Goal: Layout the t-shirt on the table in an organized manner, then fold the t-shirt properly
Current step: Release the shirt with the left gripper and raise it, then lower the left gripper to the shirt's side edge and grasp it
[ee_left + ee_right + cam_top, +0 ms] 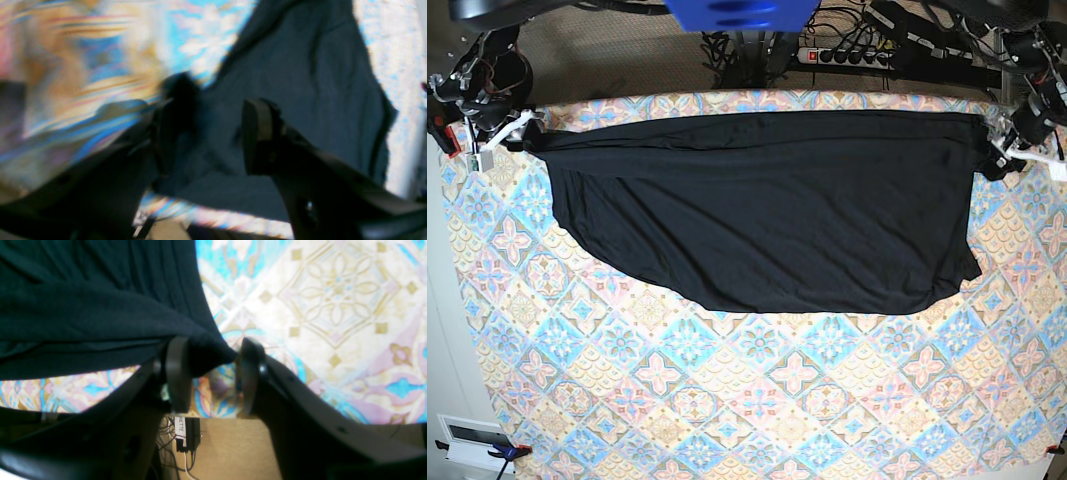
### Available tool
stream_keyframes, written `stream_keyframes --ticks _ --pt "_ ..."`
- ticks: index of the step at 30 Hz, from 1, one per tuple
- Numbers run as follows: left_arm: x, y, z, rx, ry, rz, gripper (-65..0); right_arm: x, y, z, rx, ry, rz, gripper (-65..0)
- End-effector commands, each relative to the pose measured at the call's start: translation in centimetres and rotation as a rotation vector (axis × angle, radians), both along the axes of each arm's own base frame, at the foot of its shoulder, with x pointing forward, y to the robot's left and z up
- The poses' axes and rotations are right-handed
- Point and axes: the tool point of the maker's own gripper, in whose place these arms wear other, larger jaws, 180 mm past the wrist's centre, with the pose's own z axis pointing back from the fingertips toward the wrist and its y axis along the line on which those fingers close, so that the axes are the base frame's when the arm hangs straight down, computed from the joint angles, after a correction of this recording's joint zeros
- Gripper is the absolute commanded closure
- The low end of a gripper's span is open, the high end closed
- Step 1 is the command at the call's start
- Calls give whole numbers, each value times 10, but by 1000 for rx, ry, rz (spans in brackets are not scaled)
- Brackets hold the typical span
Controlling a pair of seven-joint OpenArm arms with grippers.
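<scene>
Two black robot arms with exposed wiring and white fittings. Each gripper has matte black fingers with rounded, paler-faced pads and small screws. Blue housing at twelve o'clock.

t-shirt across table's far half

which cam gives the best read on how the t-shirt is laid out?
Base view: it shows the whole t-shirt stretched across the far side of the table. The right wrist view shows only one corner between the open right end effector; the left wrist view is blurred.
</scene>
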Motion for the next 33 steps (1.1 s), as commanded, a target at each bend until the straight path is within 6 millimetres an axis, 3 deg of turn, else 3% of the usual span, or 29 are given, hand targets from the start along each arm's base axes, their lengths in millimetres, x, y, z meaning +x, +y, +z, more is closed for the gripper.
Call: stream_keyframes --ticks 1,8,13,19,29,33 --pt "7 16 19 45 -49 13 -302 7 -8 13 -23 -42 3 -227" --pt "19 16 28 46 -88 18 -302 2 -18 16 -35 -43 -30 -227" --pt "37 15 39 41 -141 20 -302 -8 -20 12 -37 -18 -34 -227" --pt "56 15 54 39 -202 22 -302 -6 -19 19 -55 -33 -22 -227" --pt "101 19 88 79 -305 29 -302 4 -24 39 -103 -88 -17 -227" --pt "126 13 92 125 -297 18 -302 29 -20 60 -127 -167 2 -227"
